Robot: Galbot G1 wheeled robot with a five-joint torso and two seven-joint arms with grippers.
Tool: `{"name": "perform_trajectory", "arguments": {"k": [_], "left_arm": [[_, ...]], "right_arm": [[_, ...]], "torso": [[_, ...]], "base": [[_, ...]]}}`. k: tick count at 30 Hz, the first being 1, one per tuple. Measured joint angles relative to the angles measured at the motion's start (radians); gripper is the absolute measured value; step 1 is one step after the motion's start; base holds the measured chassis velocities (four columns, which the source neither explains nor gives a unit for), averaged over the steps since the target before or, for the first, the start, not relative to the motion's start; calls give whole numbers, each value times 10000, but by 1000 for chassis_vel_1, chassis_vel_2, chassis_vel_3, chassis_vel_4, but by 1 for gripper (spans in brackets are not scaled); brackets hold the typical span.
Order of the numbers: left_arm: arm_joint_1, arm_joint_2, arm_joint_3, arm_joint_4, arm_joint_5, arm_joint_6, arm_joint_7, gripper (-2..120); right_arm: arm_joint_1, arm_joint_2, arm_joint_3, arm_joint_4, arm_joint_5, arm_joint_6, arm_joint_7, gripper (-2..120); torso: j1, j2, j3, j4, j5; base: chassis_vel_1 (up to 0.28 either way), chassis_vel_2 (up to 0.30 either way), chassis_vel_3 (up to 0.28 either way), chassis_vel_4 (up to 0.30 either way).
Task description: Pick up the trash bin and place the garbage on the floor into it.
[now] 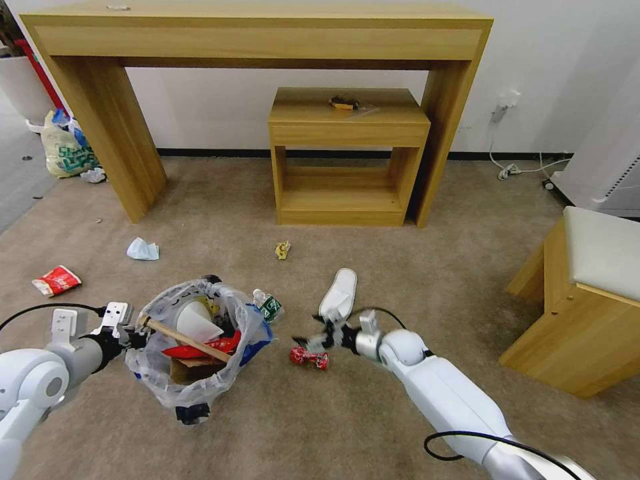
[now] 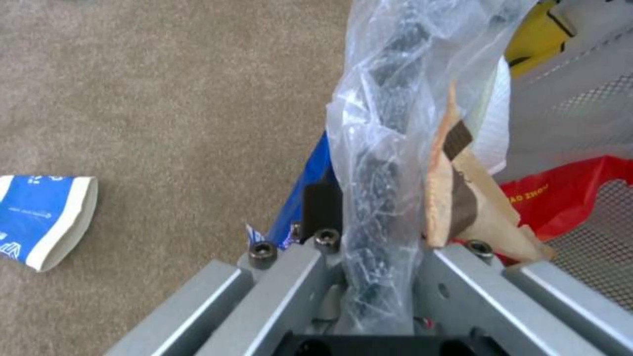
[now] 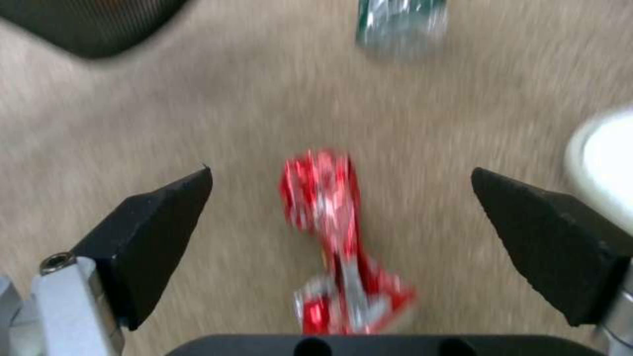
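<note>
The left gripper [image 1: 137, 333] pinches the rim of the small round black trash bin lined with a clear crinkly plastic bag [image 1: 200, 347], its fingers pressed together on the bunched plastic [image 2: 379, 198]. The bin sits on the beige carpet floor [image 1: 220, 220] in front of the robot, holding a wooden stick [image 1: 183, 339], a white paper cup [image 1: 199, 321], red packaging [image 1: 200, 350] and brown cardboard [image 2: 462, 207]. The right gripper [image 1: 313, 341] hovers low with its fingers [image 3: 158, 232] spread wide, a crumpled red wrapper [image 1: 308, 357] on the carpet between them, apparently untouched, though the wrist view is blurred. Near it lie a white slipper [image 1: 339, 292] and a crushed green-labelled bottle [image 1: 268, 305] just beside the bin.
</note>
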Motion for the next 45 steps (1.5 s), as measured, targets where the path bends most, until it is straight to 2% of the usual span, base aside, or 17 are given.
{"name": "perform_trajectory", "arguments": {"k": [8, 22, 28, 38, 42, 44, 45], "left_arm": [[0, -54, 25, 7, 49, 1, 71, 0], [-28, -128, 127, 52, 231, 1, 220, 0], [-65, -126, 220, 71, 268, 0, 235, 0], [-109, -153, 276, 79, 298, 0, 268, 0], [-111, -198, 307, 71, 325, 1, 269, 0], [-97, -196, 291, 40, 327, 0, 270, 0], [-97, -196, 291, 40, 327, 0, 270, 0]], "right_arm": [[329, 435, 78, -1824, -1480, 974, -272, 100], [736, 1042, 238, -3328, -1758, 1652, -130, 97], [790, 1196, 250, -3565, -1763, 1700, 34, 85], [824, 1279, 260, -3681, -1788, 1678, 167, 79], [823, 1330, 268, -3704, -1807, 1667, 231, 72], [811, 1351, 284, -3702, -1827, 1655, 264, 61], [811, 1351, 284, -3702, -1827, 1655, 264, 61]], "torso": [[0, 0, 0, 2, -2], [0, 0, 0, 1, -3], [0, -1, -1, 1, -3], [-1, 0, -1, 0, -3], [0, -1, -1, 0, -4], [0, -1, -2, -1, -4], [0, -1, -2, -1, -4]], "base": [[0, 0, 0, 0], [0, 0, 0, 0], [0, 0, 0, 0], [0, 0, 0, 0], [0, 0, 0, 0], [0, 0, 0, 0], [0, 0, 0, 0]]}}
